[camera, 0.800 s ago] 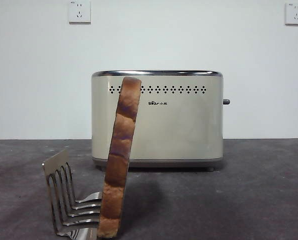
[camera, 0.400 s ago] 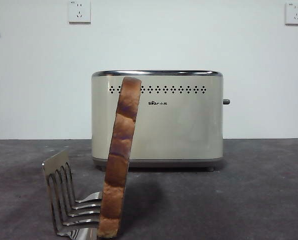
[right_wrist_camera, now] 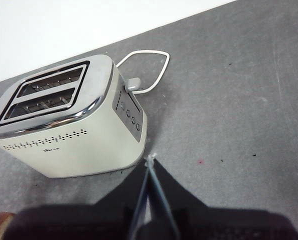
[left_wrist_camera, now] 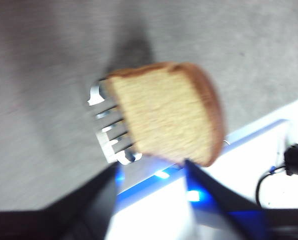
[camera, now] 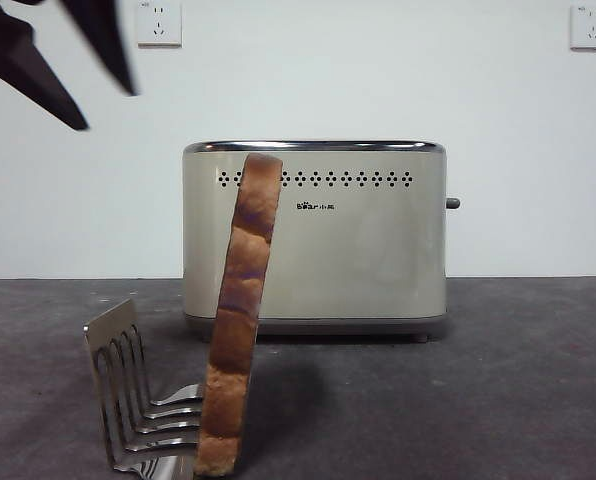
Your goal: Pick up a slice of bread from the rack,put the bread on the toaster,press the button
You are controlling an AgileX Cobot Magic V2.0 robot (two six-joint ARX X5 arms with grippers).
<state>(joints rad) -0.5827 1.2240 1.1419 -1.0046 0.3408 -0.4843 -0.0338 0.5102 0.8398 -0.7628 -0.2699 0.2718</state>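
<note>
The slice of bread (camera: 240,320) stands upright and edge-on in the steel rack (camera: 128,400) at the front left, in front of the cream toaster (camera: 318,240). The button (camera: 452,203) sticks out of the toaster's right side. My left gripper (camera: 106,110) is open and empty, high at the top left, above and well clear of the bread. In the left wrist view the bread's tan face (left_wrist_camera: 164,115) and the rack (left_wrist_camera: 109,135) lie beyond the open left gripper (left_wrist_camera: 149,175). My right gripper (right_wrist_camera: 149,162) is shut and empty, apart from the toaster (right_wrist_camera: 69,135) and its button (right_wrist_camera: 133,84).
Two white wall sockets (camera: 159,22) (camera: 590,26) sit on the back wall. The toaster's two top slots (right_wrist_camera: 46,92) are open and empty. A white cable (right_wrist_camera: 151,70) loops on the dark grey table behind the toaster.
My left gripper has come down into the front view's top left corner, from a small black tip to two open jaws. Bread, rack and toaster have not moved.
</note>
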